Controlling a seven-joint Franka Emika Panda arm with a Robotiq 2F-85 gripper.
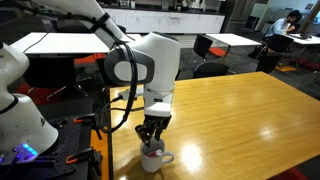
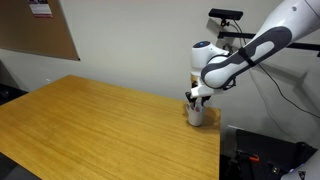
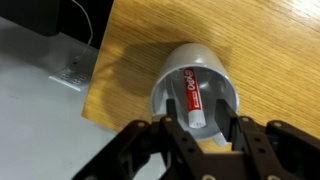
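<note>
A white mug [image 3: 225,85] stands on the wooden table [image 3: 130,40] close to its corner. Inside it lies a white marker with a red label [image 3: 193,95], leaning against the wall. My gripper [image 3: 203,125] hangs straight over the mug, its black fingers [image 3: 170,130] partly apart on either side of the marker's near end, and I see a gap on each side. In both exterior views the gripper [image 1: 152,138] [image 2: 197,97] dips toward the mug's mouth [image 1: 152,158] [image 2: 196,114]. The mug's handle points away from the table corner.
The table edge and corner [image 3: 95,105] lie just beside the mug, with a grey wall and a socket [image 3: 70,72] below. The wooden top [image 2: 90,125] stretches wide away from the mug. Office tables and chairs [image 1: 210,48] stand behind; a cable [image 1: 105,110] hangs by the arm.
</note>
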